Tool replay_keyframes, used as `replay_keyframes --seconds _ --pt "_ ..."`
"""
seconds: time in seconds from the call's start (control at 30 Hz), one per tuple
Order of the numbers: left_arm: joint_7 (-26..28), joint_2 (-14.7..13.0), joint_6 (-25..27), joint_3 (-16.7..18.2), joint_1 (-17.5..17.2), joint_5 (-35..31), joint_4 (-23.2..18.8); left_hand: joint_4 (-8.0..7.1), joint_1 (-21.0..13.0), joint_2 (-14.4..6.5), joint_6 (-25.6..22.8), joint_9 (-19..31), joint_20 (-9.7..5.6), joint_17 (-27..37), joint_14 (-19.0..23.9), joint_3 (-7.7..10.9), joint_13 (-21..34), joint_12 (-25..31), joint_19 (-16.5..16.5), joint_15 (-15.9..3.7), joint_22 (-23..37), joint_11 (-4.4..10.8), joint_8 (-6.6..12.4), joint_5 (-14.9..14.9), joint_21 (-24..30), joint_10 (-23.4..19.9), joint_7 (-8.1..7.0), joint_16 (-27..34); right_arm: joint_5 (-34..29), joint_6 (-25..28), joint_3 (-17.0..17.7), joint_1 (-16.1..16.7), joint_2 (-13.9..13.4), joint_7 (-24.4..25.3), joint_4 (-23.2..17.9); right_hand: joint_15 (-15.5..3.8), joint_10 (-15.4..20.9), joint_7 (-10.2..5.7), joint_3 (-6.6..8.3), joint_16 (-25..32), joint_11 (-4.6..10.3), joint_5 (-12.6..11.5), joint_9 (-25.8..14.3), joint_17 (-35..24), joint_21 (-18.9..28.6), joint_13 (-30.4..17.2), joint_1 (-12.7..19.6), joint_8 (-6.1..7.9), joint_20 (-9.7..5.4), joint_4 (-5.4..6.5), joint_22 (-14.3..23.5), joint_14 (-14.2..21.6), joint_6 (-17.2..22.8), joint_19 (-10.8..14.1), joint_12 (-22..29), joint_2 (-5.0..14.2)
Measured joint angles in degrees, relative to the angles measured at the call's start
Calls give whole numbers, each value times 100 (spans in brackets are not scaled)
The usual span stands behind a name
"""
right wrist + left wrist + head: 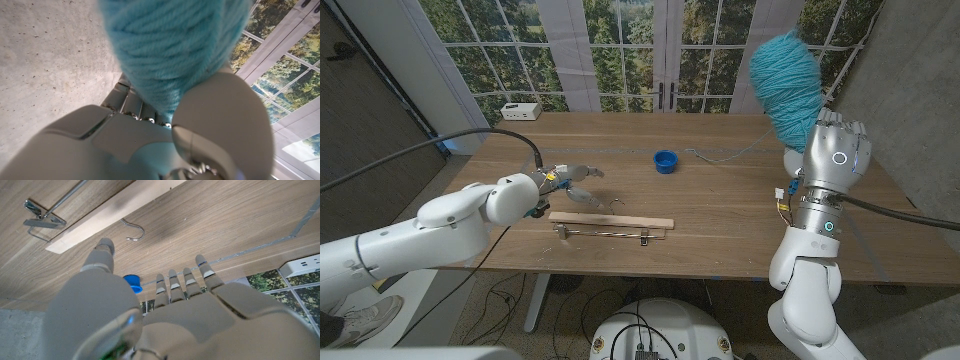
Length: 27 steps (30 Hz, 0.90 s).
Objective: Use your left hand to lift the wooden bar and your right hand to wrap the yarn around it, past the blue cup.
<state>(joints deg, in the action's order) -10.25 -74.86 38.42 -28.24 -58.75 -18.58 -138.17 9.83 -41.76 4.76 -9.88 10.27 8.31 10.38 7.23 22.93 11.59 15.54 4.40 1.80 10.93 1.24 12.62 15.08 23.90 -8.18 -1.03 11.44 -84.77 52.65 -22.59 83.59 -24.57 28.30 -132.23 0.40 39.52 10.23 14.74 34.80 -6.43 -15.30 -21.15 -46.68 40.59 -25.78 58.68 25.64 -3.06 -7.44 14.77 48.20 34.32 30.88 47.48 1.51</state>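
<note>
From the head view, the right hand (835,150) is raised high over the right end of the desk (740,205), clamped on a fat skein of teal yarn (786,80), with a loose strand (725,152) trailing down onto the wood toward the blue cup (666,160) near the desk's middle. The left hand (563,183) hovers with fingers spread and nothing in them, just behind the wooden bar (611,221), which lies flat along the front edge on its metal rail and clips (604,233). I'd worry that the slack strand drags across the cup and tips it when the skein swings over, and that the bar, being part of a clip hanger, rocks or slips if the left hand takes it off-centre. A white power strip (519,111) sits at the far left corner, with tall windows and trees beyond. In the left wrist view the left hand's fingers (172,282) reach apart over the bare wood, the bar (107,215) just beyond the thumb's tip and a small wire hook (134,232) lying beside it; a snag on that hook seems possible. In the right wrist view the thumb and fingers press into the yarn (172,47), a soft bundle that could squeeze loose; a grey concrete wall (47,55) and window panes stand behind.
</note>
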Motion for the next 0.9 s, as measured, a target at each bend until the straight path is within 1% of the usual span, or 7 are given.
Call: replay_keyframes --seconds 0.03,0.13,0.3,0.37,0.57,0.8,0.9 --pt "-41 1 75 -23 2 -134 -15 -18 -32 -33 0 0 0 0 26 -18 0 0 0 -19 0 0 0 0 0 0 0 0 4 0 -6 -8 -5 1 4 0 0 0 0 -10 0 0 0 -21 0 -1 0 -1 0 0 -11 0 0 0 0 0" --pt "-92 14 252 -175 0 -446 -129 -18 -66 6 -34 0 21 1 91 -18 0 0 21 -45 0 1 0 40 0 -1 -10 9 36 -8 -17 -24 -13 29 12 4 0 0 0 -11 0 0 1 -23 0 -2 0 -1 0 0 -15 3 0 0 14 0" --pt "-123 62 536 -381 -90 -1116 -242 -43 -183 40 -202 28 30 1 195 -87 29 0 31 -87 1 113 0 83 0 -117 -12 27 101 -8 -29 -41 -29 81 27 11 0 -10 -16 -21 0 0 3 -35 39 -2 0 -13 1 16 -21 11 10 1 26 0" --pt "-153 95 651 -488 -146 -1439 -279 -53 -218 67 -265 28 34 4 228 -97 49 0 39 -121 1 100 0 105 0 -166 1 34 137 -7 -33 -43 -35 116 34 11 0 -10 -23 -32 0 0 3 -55 39 -3 0 -19 1 23 -40 11 10 1 26 0" --pt "-183 197 872 -638 -306 -2213 -310 -90 -277 66 -265 40 70 17 359 -134 82 0 118 -165 15 101 0 127 0 -166 1 71 241 -2 -43 -44 -59 202 57 11 0 -10 -23 -63 0 1 4 -103 88 -3 1 -25 31 23 -61 12 10 -29 26 -1" --pt "-234 427 1028 -772 -552 -3060 -253 -148 -314 29 -554 68 50 43 476 -192 139 89 216 -267 15 193 49 171 0 -361 -64 116 382 23 -59 -50 -91 298 84 3 1 -9 -23 -108 -1 1 9 -151 137 -4 45 -41 32 23 -92 40 11 -29 25 -45" --pt "-305 528 1056 -784 -654 -3391 -205 -177 -389 -46 -769 93 -16 53 584 -222 191 140 282 -375 14 291 137 171 0 -459 -108 150 459 33 -69 -62 -119 346 98 -1 22 -8 -23 -111 -21 2 18 -153 152 -5 45 -42 32 23 -94 44 12 -29 24 -45"
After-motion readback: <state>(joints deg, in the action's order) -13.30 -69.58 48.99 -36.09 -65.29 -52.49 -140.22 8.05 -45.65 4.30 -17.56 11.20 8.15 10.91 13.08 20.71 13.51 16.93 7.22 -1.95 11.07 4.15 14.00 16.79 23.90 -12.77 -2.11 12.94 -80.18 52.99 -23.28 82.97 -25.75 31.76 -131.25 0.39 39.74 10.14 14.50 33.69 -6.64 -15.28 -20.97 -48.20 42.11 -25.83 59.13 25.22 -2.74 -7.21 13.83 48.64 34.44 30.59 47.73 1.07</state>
